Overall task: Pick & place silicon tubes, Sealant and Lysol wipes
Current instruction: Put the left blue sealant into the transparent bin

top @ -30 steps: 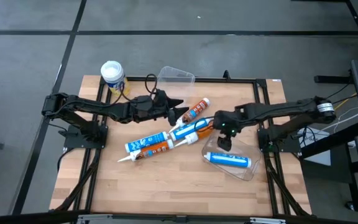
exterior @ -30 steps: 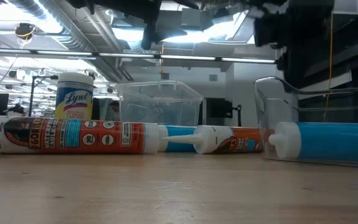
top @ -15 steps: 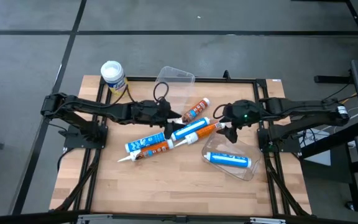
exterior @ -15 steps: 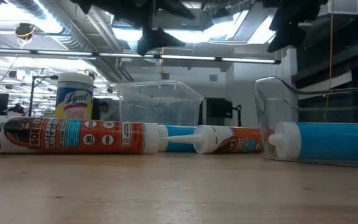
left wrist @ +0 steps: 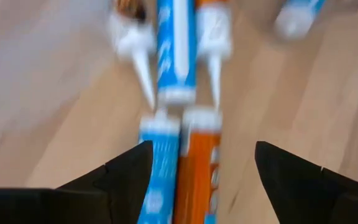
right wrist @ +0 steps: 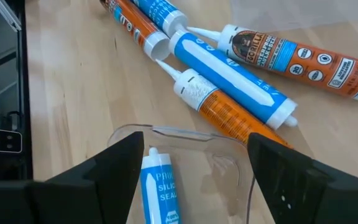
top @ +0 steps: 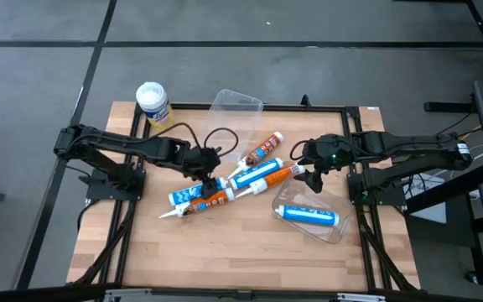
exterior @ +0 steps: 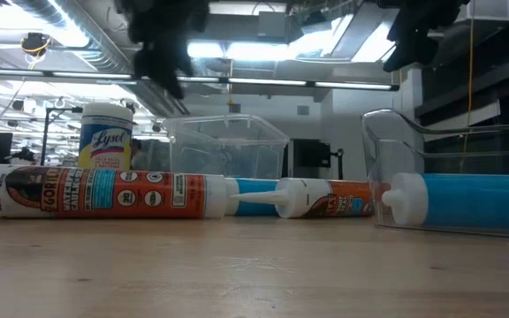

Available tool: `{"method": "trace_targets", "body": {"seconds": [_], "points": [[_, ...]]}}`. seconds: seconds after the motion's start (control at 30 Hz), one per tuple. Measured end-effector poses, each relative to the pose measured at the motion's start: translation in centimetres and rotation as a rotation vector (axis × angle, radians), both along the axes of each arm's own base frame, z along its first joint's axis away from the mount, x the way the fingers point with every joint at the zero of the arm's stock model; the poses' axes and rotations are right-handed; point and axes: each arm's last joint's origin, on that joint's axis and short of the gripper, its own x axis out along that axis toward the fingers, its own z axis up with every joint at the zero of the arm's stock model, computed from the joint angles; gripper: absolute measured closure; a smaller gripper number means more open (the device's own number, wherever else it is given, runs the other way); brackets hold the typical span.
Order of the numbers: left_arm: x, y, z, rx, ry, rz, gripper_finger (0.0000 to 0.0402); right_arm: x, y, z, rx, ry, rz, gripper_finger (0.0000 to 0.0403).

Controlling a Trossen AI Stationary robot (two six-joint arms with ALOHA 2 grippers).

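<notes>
From above, my left claw [top: 210, 178] hangs over the tube pile mid-worktop [top: 225, 260]; the right claw [top: 314, 179] waits beside a clear bin [top: 329, 231] holding one blue tube [top: 307, 216]. The wipes [top: 152, 101] stand at the far left corner. At table height, the wipes [exterior: 105, 134] rise behind a lying orange tube [exterior: 104, 193]. My left wrist camera shows fingers spread wide either side of two tubes, empty. My right wrist camera shows spread, empty fingers above the bin. I judge a tube pick is next: lower, centre, close.

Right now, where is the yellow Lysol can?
In the high view, the Lysol wipes stand upright at the table's far left corner, beside the empty clear bin.
</notes>
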Motion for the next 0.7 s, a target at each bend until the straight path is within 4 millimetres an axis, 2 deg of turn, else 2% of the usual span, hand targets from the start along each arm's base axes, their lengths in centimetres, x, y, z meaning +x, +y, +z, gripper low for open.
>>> {"method": "trace_targets", "body": {"seconds": [0.1,0.37,0.53,0.7], "points": [[-0.6,-0.4,-0.3,-0.062,0.075,-0.004,0.0117,0.0,0.0,0.0,-0.005,0.005,0.005,0.0114],[-2.2,-0.5,-1.2,-0.075,0.267,0.038,0.0099,0.0,-0.1,-0.1,-0.041,0.006,-0.008,0.0114],[-1.9,-0.7,-1.9,-0.051,0.296,0.046,0.0081,0.0,-0.1,-0.1,-0.041,0.007,-0.008,0.0114],[-1.2,-1.4,-3.7,0.034,0.37,0.03,0.0068,-0.1,-0.1,-0.1,-0.041,0.016,-0.009,0.0114]]}}
